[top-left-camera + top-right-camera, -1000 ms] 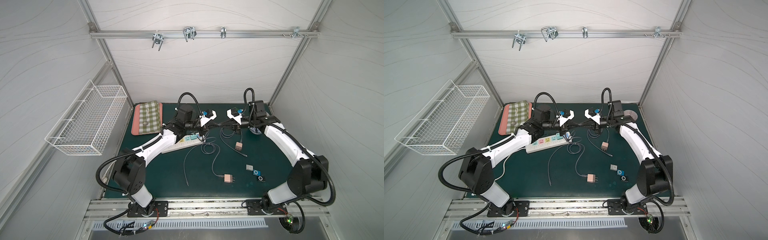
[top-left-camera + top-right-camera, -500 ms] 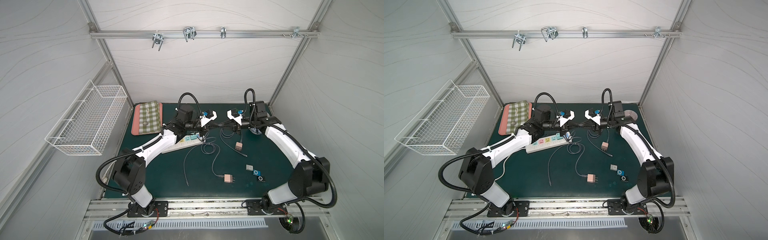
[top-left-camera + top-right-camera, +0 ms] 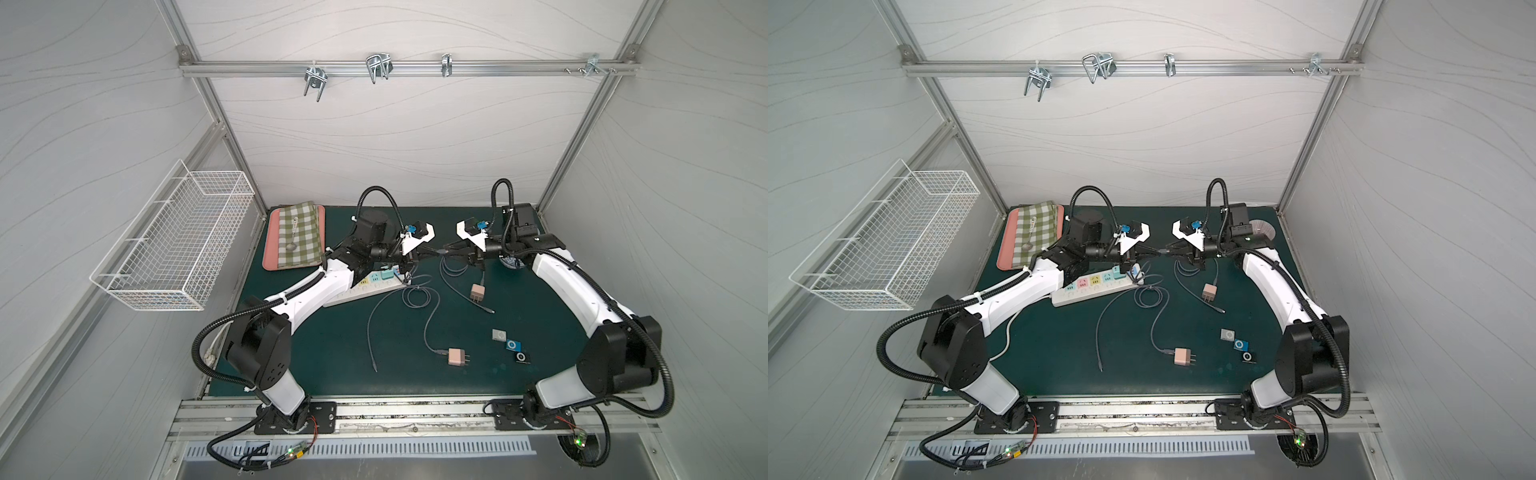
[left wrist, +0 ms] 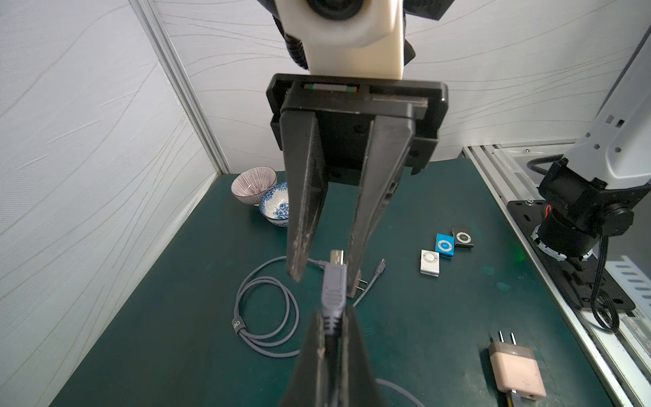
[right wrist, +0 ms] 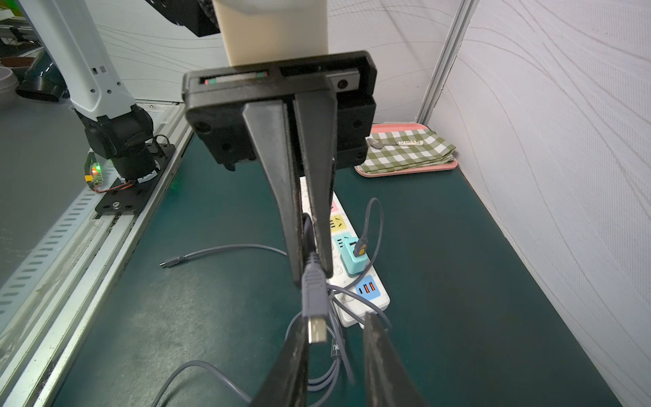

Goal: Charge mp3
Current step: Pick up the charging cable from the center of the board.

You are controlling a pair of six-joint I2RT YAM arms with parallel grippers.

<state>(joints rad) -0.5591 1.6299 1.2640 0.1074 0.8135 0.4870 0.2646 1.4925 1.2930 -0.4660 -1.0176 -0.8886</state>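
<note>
Left wrist view: three mp3 players (image 4: 444, 244), two bowls (image 4: 253, 183).

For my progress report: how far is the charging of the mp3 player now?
Done: a teal adapter sits in the power strip. In hand: the left end effector pinches the grey cable plug; the right end effector stands open around it. Left: the three mp3 players lie unconnected.

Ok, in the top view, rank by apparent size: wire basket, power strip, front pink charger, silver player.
1. wire basket
2. power strip, though partly covered
3. front pink charger
4. silver player
The basket hangs higher, likely nearer the camera, which inflates it.
</note>
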